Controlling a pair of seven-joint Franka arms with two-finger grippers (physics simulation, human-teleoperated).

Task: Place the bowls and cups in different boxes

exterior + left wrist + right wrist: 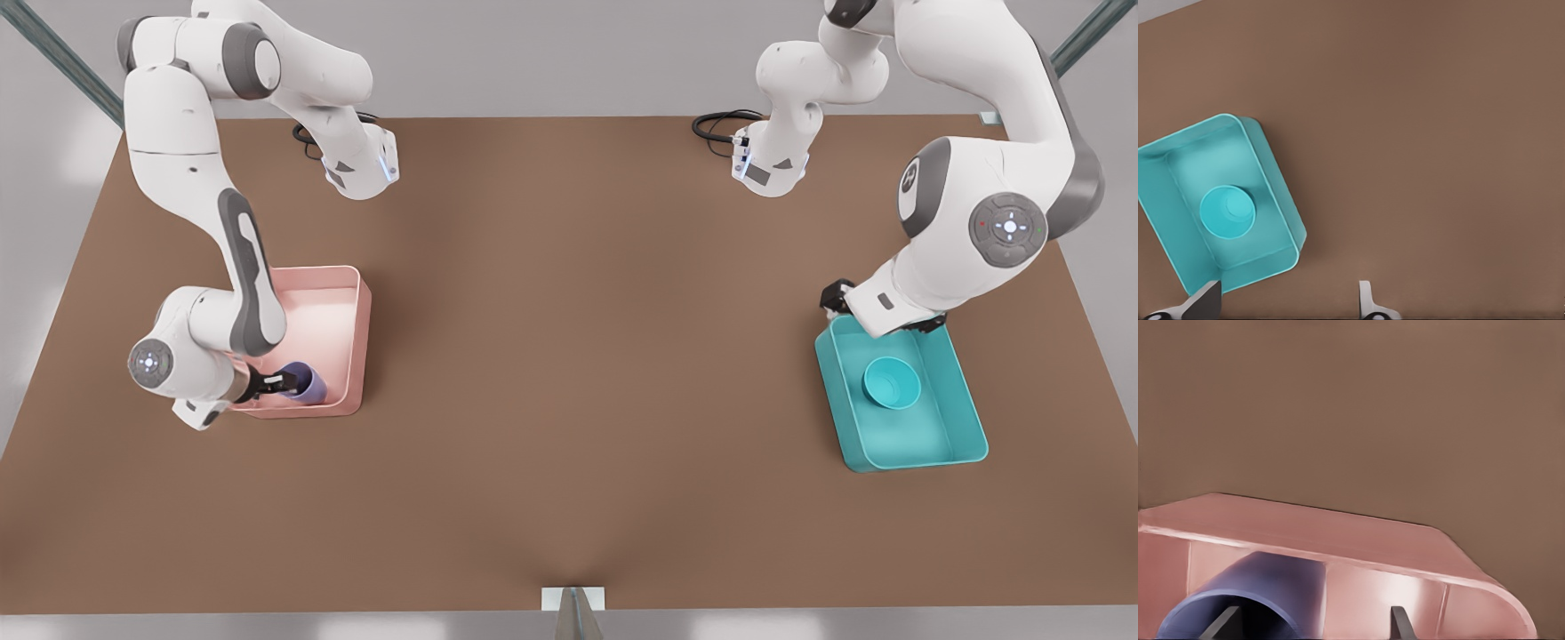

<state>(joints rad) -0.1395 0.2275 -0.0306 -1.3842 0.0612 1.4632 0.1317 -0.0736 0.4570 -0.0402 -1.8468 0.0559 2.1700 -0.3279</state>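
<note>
A: Where did the bowl and cup sit?

B: The teal bowl (892, 382) lay upright inside the teal box (965, 418), at the front view's right of the brown bench (569, 356). The lavender cup (307, 383) was tilted in a corner of the pink box (351, 302), at the front view's left.

A: And the grippers?

B: The right gripper (286, 384) reached into the pink box, its jaws open around the cup's wall. The left gripper (1288, 300) hung above the teal box's edge, jaws released and empty.
</note>
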